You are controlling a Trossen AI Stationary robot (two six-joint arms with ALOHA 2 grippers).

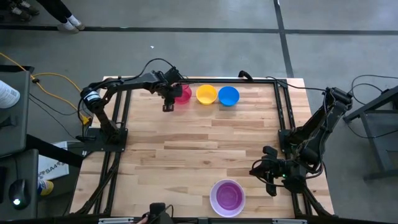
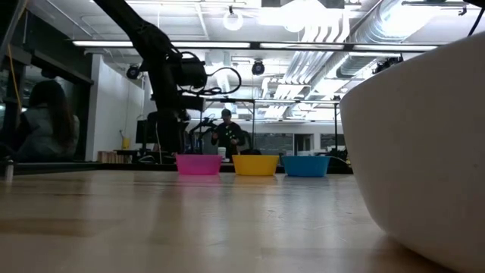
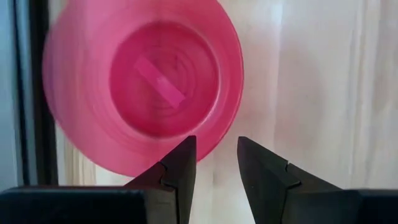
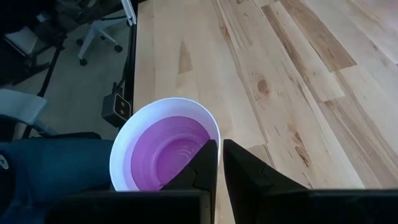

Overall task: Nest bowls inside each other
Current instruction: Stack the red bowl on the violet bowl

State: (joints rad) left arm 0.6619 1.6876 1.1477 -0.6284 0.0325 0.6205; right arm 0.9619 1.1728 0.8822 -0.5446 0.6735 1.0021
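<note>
Three small bowls stand in a row along the table's far edge: pink [image 1: 183, 94], yellow [image 1: 206, 94] and blue [image 1: 229, 96]. My left gripper [image 1: 168, 103] hangs open above the pink bowl's [image 3: 143, 81] near-left rim. In the left wrist view one fingertip [image 3: 185, 152] overlaps that rim and the other stands over bare wood. A white bowl [image 1: 227, 197] with a purple bowl [image 4: 163, 152] nested inside it sits at the near edge. My right gripper [image 1: 269, 180] is shut, raised to the right of it, with nothing between its fingers [image 4: 219, 149].
Dark frame rails run along the table's left edge [image 1: 118, 118] and right edge [image 1: 283, 112]. The wide middle of the wooden top [image 1: 199, 143] holds nothing. In the low view the white bowl [image 2: 424, 144] fills the right side. People [image 2: 226, 133] are in the room behind.
</note>
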